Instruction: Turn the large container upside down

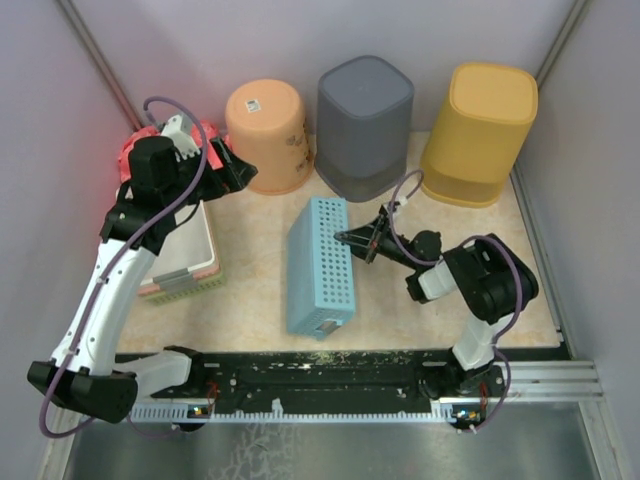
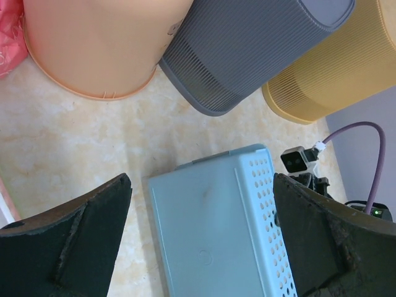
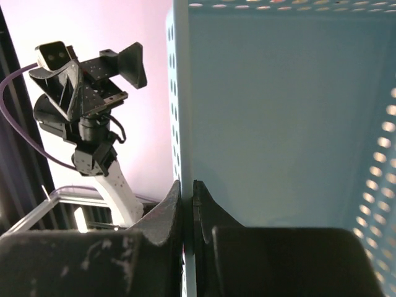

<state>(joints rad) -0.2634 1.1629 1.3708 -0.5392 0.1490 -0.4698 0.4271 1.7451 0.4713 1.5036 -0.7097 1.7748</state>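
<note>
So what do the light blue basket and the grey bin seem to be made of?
The light blue basket looks like moulded plastic, matte: rows of regular holes in thin walls. The grey bin seems plastic too, matte, with fine ribs along its sides.

No legible text; sticker (image 1: 256, 103) on orange bin (image 1: 268, 135) unreadable.

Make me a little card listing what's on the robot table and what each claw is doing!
blue basket: middle of the table, tipped on its side, solid bottom facing left
right gripper: shut on the blue basket's wall
left gripper: open, holding nothing, near the orange bin
orange bin: back row, left, upside down
grey bin: back row, middle, upside down
yellow bin: back row, right, upside down
pink and green basket: left side, under the left arm
</note>
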